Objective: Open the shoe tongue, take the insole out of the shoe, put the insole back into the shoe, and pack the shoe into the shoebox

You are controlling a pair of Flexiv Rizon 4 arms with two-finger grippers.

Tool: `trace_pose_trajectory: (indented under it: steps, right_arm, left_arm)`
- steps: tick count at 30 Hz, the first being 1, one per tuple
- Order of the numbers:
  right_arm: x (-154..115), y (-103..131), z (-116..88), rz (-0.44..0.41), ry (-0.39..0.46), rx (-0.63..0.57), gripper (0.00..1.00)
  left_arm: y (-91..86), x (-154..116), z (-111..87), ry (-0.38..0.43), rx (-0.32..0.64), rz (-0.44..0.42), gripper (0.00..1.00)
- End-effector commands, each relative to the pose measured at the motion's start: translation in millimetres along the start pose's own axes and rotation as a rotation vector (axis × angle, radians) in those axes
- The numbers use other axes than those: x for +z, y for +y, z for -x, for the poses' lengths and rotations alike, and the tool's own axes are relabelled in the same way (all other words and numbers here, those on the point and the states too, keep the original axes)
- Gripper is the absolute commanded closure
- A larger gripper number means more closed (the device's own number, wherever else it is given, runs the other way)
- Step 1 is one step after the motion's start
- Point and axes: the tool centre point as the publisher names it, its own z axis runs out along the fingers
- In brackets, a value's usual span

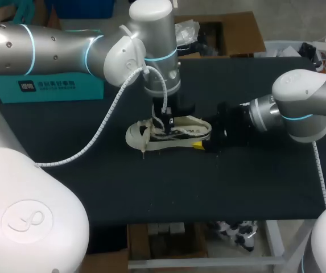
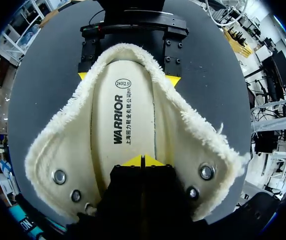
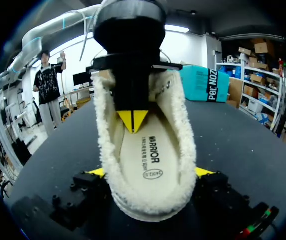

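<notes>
The shoe (image 1: 194, 129) lies open, insole (image 2: 125, 115) inside; the right gripper (image 3: 150, 172) clamps its heel, the left gripper (image 2: 143, 161), fingers together, touches the insole. Packing is not yet done.

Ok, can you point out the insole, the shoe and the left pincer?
insole (image 2: 128, 125), left wrist view, on its printed middle.
shoe (image 3: 147, 204), right wrist view, on the fleecy heel rim.
left pincer (image 2: 143, 160), left wrist view, midway between its yellow tips.
</notes>
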Motion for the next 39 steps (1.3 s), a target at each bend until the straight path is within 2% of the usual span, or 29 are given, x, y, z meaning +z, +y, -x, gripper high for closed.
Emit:
trace_pose_trajectory:
  steps: [1,9,17,20,25,29,32,37,39]
  right_arm:
    - [4,-5,2,0.003,0.001,-0.001,1.0]
    - [4,-5,2,0.003,0.001,-0.001,1.0]
    - [4,-5,2,0.003,0.001,-0.001,1.0]
    - [4,-5,2,0.003,0.001,-0.001,1.0]
    - [4,-5,2,0.003,0.001,-0.001,1.0]
    - [4,-5,2,0.003,0.001,-0.001,1.0]
    - [4,-5,2,0.003,0.001,-0.001,1.0]
    - [4,-5,2,0.003,0.001,-0.001,1.0]
    - [4,-5,2,0.003,0.001,-0.001,1.0]
  left_arm:
    - [0.3,3,9.6,0.071,0.019,-0.002,1.0]
    - [-1.2,-2,-3.3,0.133,0.067,0.019,1.0]
    - [-4.2,-4,-16.9,0.133,0.084,0.042,1.0]
    - [-5.3,3,-17.6,0.112,0.073,0.057,1.0]
    - [-1.9,23,-13.1,0.119,0.062,0.059,1.0]
    - [2.0,29,-12.8,0.115,0.055,0.049,1.0]
    - [4.0,30,-17.2,0.09,0.061,0.036,1.0]
    - [2.2,36,-27.1,-0.009,0.043,0.03,1.0]
    - [1.6,36,-30.0,-0.045,0.034,0.025,0.91]
